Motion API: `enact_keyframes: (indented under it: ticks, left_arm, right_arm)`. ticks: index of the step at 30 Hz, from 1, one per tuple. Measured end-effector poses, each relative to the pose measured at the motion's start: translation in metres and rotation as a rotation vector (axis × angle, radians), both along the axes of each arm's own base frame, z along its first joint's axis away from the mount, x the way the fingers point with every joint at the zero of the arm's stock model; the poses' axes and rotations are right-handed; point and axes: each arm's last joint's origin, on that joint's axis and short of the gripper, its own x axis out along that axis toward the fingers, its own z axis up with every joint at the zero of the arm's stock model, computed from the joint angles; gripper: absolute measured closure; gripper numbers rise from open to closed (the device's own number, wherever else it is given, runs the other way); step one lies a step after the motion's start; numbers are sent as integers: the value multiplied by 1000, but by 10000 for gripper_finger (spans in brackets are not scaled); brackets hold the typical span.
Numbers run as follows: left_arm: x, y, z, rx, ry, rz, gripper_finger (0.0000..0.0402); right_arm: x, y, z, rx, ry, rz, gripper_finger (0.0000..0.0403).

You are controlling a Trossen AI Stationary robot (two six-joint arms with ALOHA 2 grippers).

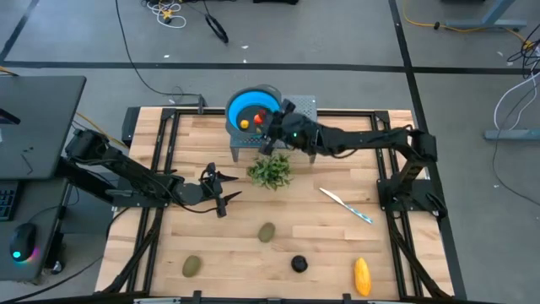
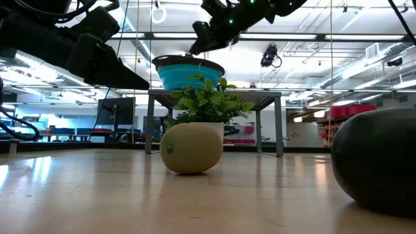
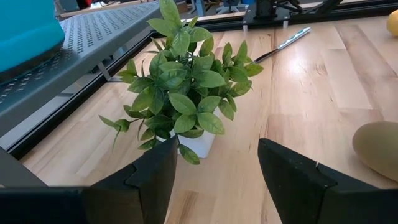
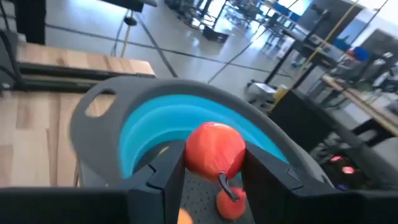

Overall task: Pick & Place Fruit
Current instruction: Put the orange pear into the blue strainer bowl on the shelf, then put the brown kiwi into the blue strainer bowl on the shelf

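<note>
My right gripper [image 1: 274, 127] hangs over the near rim of the blue bowl [image 1: 251, 108], shut on a small red fruit [image 4: 214, 148]. The bowl stands on a grey perforated stand [image 1: 297, 110] and holds an orange piece [image 1: 245, 123] and a red piece [image 4: 230, 203]. My left gripper [image 1: 224, 191] stands open, level, left of the leafy plant [image 1: 270, 171], with nothing between its fingers. On the table lie two olive ovals [image 1: 267, 231] [image 1: 192, 266], a black ball [image 1: 299, 263] and a yellow oblong [image 1: 362, 275]. My right gripper pinches the red fruit by its two opposite sides [image 4: 191, 155] between its two fingers [image 4: 166, 175]. The fingers come from the table's right side, slanting slightly down. The fruit is lifted clear above the bowl's blue inside [image 4: 155, 127], with a dark stem [image 4: 224, 184] hanging below it.
A thin white knife with a blue handle [image 1: 346, 206] lies right of the plant. Black frame rails [image 1: 169, 135] run along the table's sides and far edge. Bare wood lies between the plant and the fruit at the near edge.
</note>
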Motion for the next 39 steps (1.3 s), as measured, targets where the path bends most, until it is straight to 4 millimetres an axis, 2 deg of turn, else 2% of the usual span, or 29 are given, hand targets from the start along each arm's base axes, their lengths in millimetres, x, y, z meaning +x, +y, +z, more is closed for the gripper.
enact_keyframes:
  ticks: [4,10,18,23,26,32,34,39]
  left_arm:
    - [0,0,0,1,1,0,168]
    - [0,0,0,3,2,-1,168]
    - [0,0,-1,1,15,-12,168]
    - [0,0,-1,2,17,-12,168]
    - [0,0,-2,3,19,-12,168]
    - [0,0,-2,4,20,-12,168]
    - [-1,0,-2,5,21,-12,168]
    - [-1,0,-2,-1,21,-10,168]
  right_arm:
    - [-1,-14,3,39,-48,42,256]
    - [-2,-18,4,46,-67,73,251]
    - [-2,-19,3,73,-84,20,180]
    - [-3,-16,5,47,-81,-48,160]
    - [-6,-2,14,43,-102,-20,158]
    - [-18,45,31,133,-81,120,158]
    - [-22,61,29,200,-34,180,158]
    - [-35,93,6,380,198,222,158]
